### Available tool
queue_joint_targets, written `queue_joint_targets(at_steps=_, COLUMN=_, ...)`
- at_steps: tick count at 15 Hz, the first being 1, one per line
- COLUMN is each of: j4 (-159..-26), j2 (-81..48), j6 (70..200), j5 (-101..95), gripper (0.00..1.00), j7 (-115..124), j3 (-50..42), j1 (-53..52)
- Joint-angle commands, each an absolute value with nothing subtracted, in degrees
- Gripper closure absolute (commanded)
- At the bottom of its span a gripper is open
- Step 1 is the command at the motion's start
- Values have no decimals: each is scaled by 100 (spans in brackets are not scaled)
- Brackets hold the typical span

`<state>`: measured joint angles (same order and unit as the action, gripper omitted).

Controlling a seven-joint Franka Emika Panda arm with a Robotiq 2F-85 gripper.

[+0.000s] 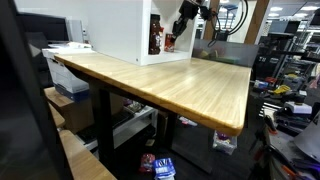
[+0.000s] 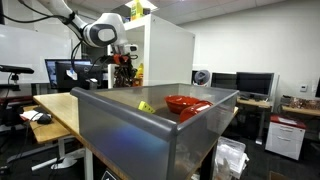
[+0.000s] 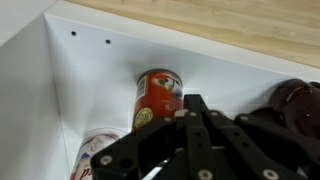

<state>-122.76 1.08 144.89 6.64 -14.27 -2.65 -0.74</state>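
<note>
White walls of a shelf unit [image 3: 40, 90] fill the left of the wrist view, and two small holes are seen near the top of the side panel. At the lower left a second tin [image 3: 100, 148] with a pale label is partly shown, but it is cut off too much for its pose to be told. Towards the middle, a red can [image 3: 158, 95] is stood upright near the open front edge of the compartment. Just in front of it and slightly to its right, the gripper [image 3: 190, 103] is seen with its jaws closed fully together and nothing clamped between them. The tips are pointed at the can and lie near it. Whether it is touched cannot be told. At the far right a dark round object [image 3: 296, 100] is partly shown and is too blurred to be named.

In an exterior view, a wooden table [image 1: 200, 90] is spread across the frame. The white unit is set at its far end, and the gripper [image 1: 179, 28] is held at the unit's open side. In an exterior view, the arm [image 2: 100, 30] is seen at the left, above the gripper at the unit's side. A grey bin [image 2: 150, 135] is placed in the foreground, with a yellow item [image 2: 146, 106] and a red bowl [image 2: 187, 103] lying inside it.
</note>
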Motion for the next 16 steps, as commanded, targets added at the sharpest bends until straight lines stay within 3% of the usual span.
queue_joint_targets(at_steps=1, j4=-12214, j2=68, j6=14583, j5=670, gripper=100, j7=-1585, j3=-276, j1=42)
queue_joint_targets(at_steps=12, j4=-12199, j2=113, j6=14479, j5=434, gripper=100, j7=-1338, j3=-373, j1=169)
queue_joint_targets(at_steps=13, j4=-12217, j2=179, j6=14328, j5=235, gripper=98, j7=-1270, j3=-383, j1=180)
queue_joint_targets(at_steps=14, j4=-12286, j2=280, j6=14341, j5=96, gripper=74, j7=-1235, j3=-386, j1=181)
queue_joint_targets(at_steps=16, j4=-12345, j2=412, j6=14312, j5=-172, gripper=71, j7=-1192, j3=-387, j1=195)
